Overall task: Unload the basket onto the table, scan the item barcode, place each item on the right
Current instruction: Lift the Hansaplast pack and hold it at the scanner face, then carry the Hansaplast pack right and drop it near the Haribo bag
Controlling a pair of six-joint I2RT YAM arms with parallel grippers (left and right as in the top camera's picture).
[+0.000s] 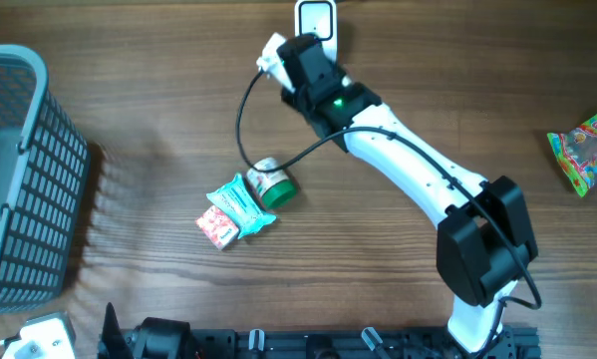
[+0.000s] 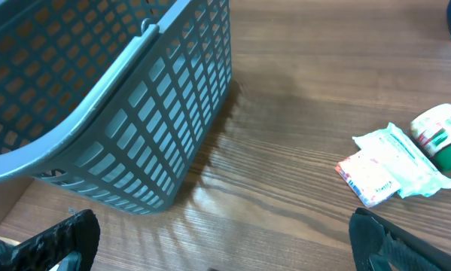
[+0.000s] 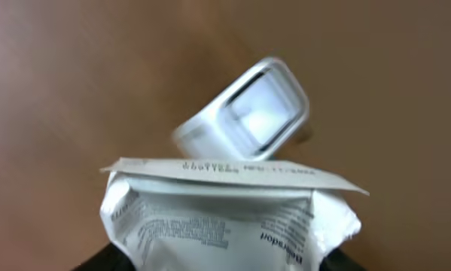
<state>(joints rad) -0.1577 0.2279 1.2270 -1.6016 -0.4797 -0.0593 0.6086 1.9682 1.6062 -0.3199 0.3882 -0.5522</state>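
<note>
Right gripper (image 1: 284,62) clamped on a white printed packet (image 3: 225,218) (apparently, since its fingers barely show), held at the table's far edge, just in front of the white scanner (image 3: 244,113). Left gripper (image 2: 225,252) — jaws wide apart, empty — hovers near the grey basket (image 2: 97,98). Loose packets (image 1: 240,202) lie mid-table.

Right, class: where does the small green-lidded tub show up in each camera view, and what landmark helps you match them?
Overhead: the green-lidded tub lies on its side near the middle of the table, beside the teal packet.
Left wrist: at the right edge, next to that same teal packet.
Right wrist: not in it.
Shared landmark: the grey basket, at the left in overhead and upper left in left wrist.
</note>
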